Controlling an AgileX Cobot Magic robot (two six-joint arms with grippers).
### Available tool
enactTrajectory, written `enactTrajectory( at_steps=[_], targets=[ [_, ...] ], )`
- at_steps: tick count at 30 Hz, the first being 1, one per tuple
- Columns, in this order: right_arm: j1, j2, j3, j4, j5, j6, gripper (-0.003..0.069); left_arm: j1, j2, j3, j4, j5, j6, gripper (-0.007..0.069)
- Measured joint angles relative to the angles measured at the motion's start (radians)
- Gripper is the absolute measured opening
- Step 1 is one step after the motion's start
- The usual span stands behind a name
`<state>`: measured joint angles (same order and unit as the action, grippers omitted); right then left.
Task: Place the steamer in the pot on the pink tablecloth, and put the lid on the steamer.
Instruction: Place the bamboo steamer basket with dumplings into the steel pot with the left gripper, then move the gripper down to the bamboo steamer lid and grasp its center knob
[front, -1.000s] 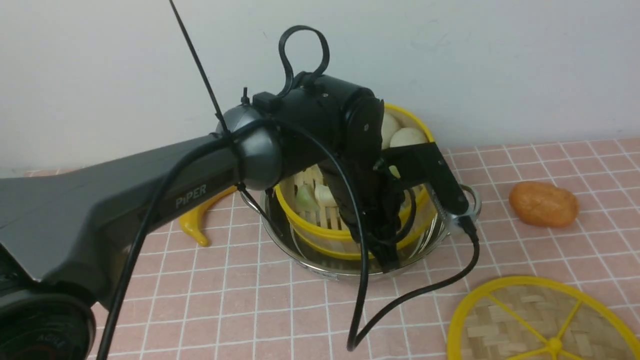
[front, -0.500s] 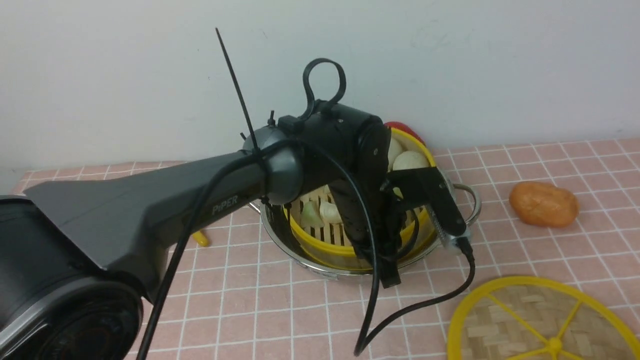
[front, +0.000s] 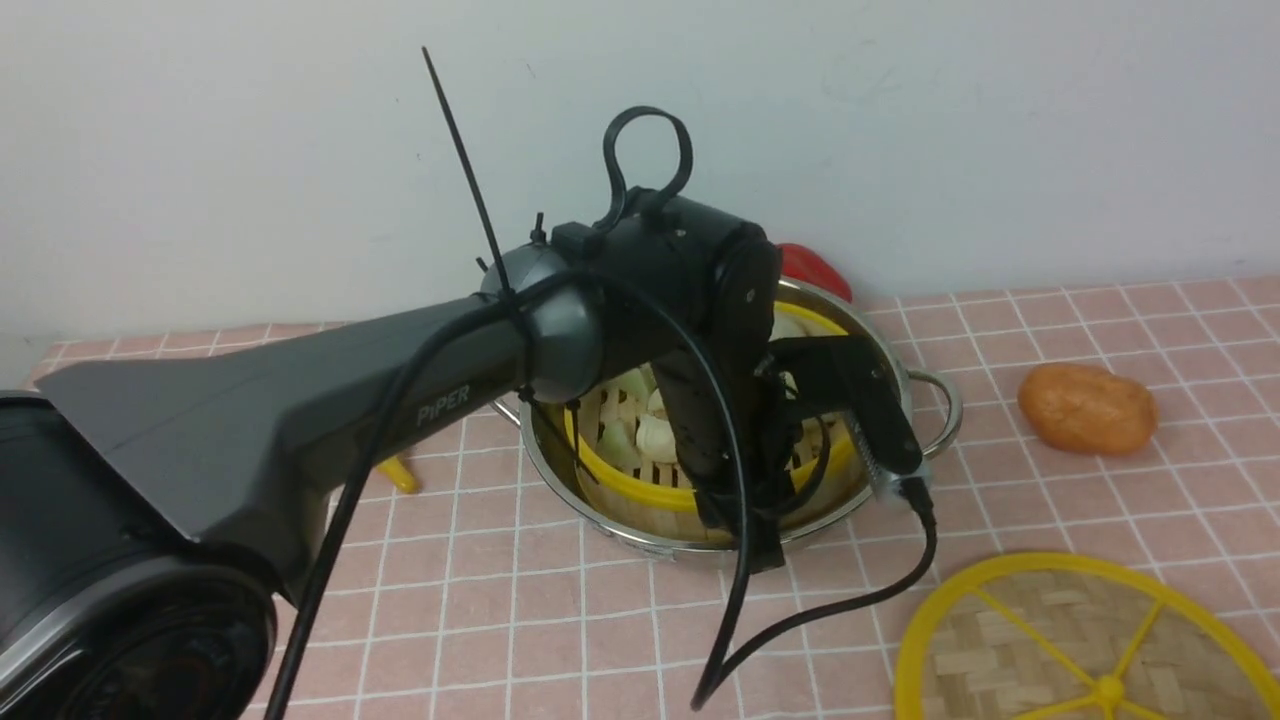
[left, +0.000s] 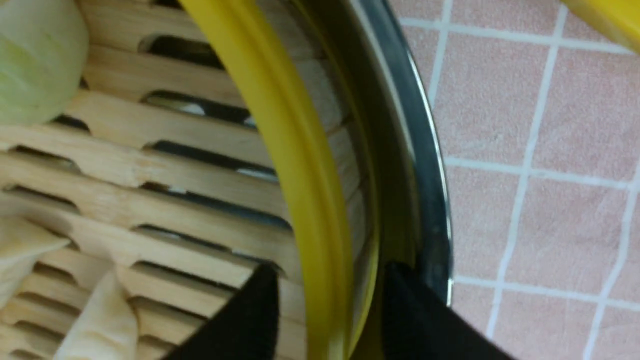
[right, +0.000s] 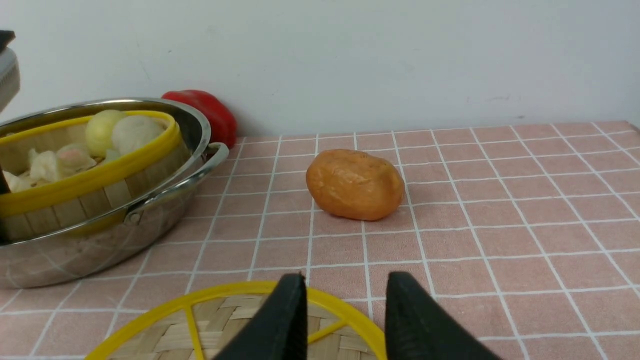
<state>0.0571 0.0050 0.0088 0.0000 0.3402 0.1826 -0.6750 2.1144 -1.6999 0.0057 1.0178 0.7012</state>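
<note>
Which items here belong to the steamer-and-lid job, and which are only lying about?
Job in hand: steamer, being released at its rim by the left tool; pot; lid; pink tablecloth.

Lying about: orange potato-like lump; red pepper behind the pot; yellow banana, mostly hidden.

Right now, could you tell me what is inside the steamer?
Pale buns and dumplings lie on the slatted floor of the steamer; the left arm hides part of it.
</note>
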Motion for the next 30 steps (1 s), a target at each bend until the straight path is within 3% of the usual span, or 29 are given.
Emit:
enactTrajectory(
  at_steps=[3,6,9,13,16,19,22,25,30],
  targets=[
    [0.000,0.000,0.000,0.000,0.000,0.000,0.0243,0.000,-0.008,-0.002,0.051,0.004,-0.007,0.0447],
    [0.000,0.000,0.000,0.000,0.000,0.000,0.0243,0.000,-0.024,-0.018,0.096,0.036,-0.040,0.0533],
    [0.000,0.000,0.000,0.000,0.000,0.000,0.0243,0.000,-0.053,-0.065,0.126,0.062,-0.102,0.0582],
    [0.000,0.000,0.000,0.000,0.000,0.000,0.0243,0.000,-0.095,-0.143,0.154,0.109,-0.172,0.0568],
    [0.000,0.000,0.000,0.000,0.000,0.000,0.0243,0.000,-0.144,-0.216,0.205,0.170,-0.241,0.0435],
    [0.000,0.000,0.000,0.000,0.000,0.000,0.0243,0.007,-0.204,-0.250,0.248,0.187,-0.284,0.0192],
    [0.000,0.000,0.000,0.000,0.000,0.000,0.0243,0.029,-0.278,-0.252,0.244,0.192,-0.327,0.0014],
    [0.000,0.000,0.000,0.000,0.000,0.000,0.0243,0.045,-0.333,-0.256,0.229,0.192,-0.386,-0.0023],
    [0.000,0.000,0.000,0.000,0.000,0.000,0.0243,0.047,-0.374,-0.259,0.215,0.174,-0.422,-0.0023]
  ],
)
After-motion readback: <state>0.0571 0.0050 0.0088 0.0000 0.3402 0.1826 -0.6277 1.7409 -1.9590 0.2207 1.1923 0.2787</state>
